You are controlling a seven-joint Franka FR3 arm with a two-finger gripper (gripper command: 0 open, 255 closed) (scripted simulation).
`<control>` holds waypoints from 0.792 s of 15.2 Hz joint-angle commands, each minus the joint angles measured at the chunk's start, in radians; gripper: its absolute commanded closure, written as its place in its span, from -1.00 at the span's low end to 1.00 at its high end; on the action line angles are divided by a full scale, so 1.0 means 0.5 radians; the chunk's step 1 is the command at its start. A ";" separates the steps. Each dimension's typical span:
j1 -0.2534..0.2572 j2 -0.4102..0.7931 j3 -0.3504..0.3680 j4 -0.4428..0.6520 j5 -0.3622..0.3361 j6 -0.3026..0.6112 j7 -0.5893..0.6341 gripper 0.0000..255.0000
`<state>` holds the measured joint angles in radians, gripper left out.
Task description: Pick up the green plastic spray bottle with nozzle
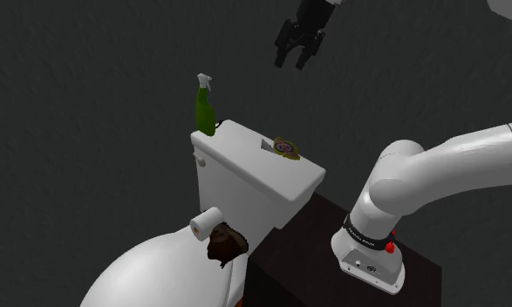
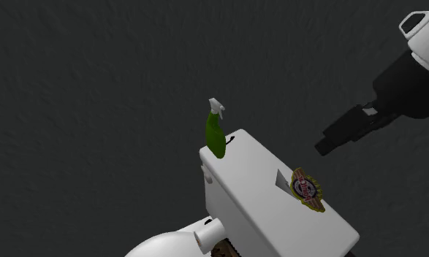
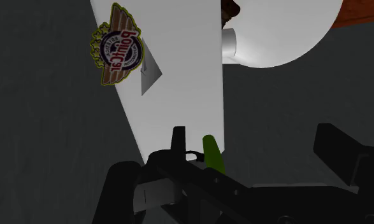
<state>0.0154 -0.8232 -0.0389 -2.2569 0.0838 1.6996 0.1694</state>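
The green spray bottle (image 1: 206, 110) with a white nozzle stands upright on the far corner of the white toilet tank lid (image 1: 245, 155), at the shoulder view's left. My black gripper (image 1: 296, 56) hangs open high above the tank and off toward the shoulder view's right of the bottle, well apart from it, with nothing between its fingers. The second exterior view has the bottle (image 2: 215, 136) on the tank's far corner and the gripper (image 2: 324, 147) up at the right. Seen from the wrist, the bottle's green body (image 3: 213, 154) shows between the spread fingers (image 3: 345, 156), far beyond them.
A round gold and red badge (image 1: 286, 148) lies on the tank lid near a small triangular mark. In front of the tank, a toilet paper roll (image 1: 207, 222) and a brown object (image 1: 226, 247) sit by the white toilet lid (image 1: 149, 275). A dark wall stands behind.
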 commanded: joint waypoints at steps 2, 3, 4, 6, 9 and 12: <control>0.001 0.033 0.007 -0.031 -0.005 0.079 -0.007 -1.00; 0.003 0.070 0.015 -0.060 -0.010 0.157 -0.014 -1.00; 0.004 0.109 0.022 -0.085 -0.016 0.235 -0.020 -1.00; 0.006 0.196 0.036 -0.126 -0.027 0.391 -0.032 -1.00; 0.008 0.347 0.055 -0.164 -0.045 0.621 -0.046 -1.00; 0.008 0.519 0.074 -0.174 -0.067 0.844 -0.055 -1.00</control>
<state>0.0204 -0.5965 -0.0024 -2.3428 0.0548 2.0785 0.1471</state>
